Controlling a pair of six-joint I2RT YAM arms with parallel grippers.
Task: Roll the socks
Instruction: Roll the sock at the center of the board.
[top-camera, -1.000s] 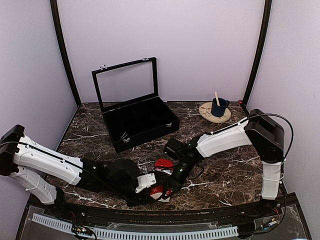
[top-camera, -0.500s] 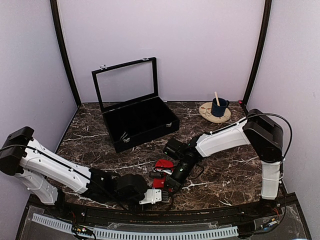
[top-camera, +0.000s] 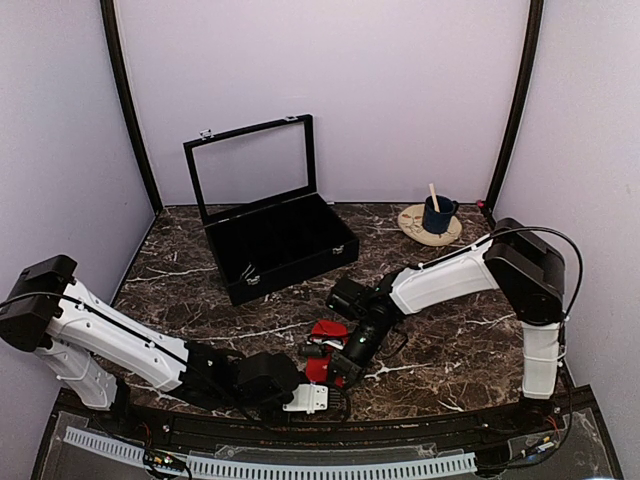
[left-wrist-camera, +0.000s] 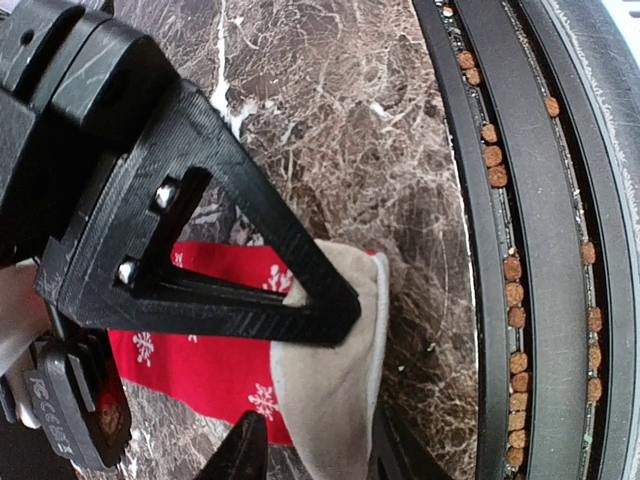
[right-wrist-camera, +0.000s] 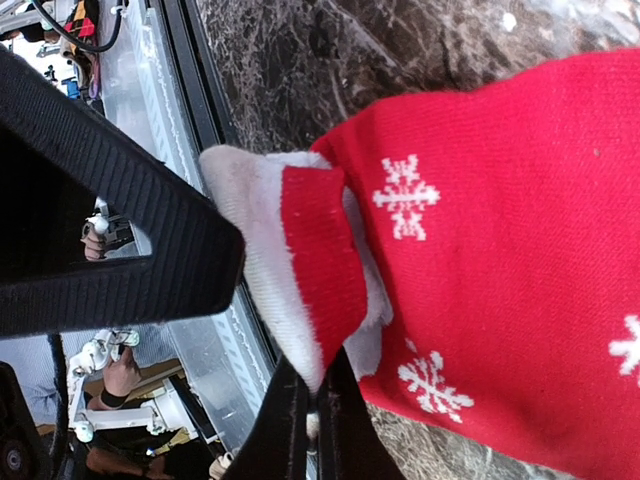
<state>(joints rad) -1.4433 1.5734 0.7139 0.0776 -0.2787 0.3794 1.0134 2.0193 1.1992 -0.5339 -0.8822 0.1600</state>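
A: Socks (top-camera: 327, 329) lie near the counter (top-camera: 200, 270) front edge; the left arm (top-camera: 110, 335) has drawn back.
B: Right jaws pinch the white cuff (right-wrist-camera: 250, 230); left jaws half apart, grip unclear. The mug (top-camera: 438, 215) holds a stick (top-camera: 433, 190).

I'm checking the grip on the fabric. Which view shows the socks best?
Right wrist: the socks fill the frame, snowflakes and white cuff sharp, cuff pinched in the right gripper. Left wrist shows them partly behind a finger. Top external shows only a small red patch, mostly hidden.
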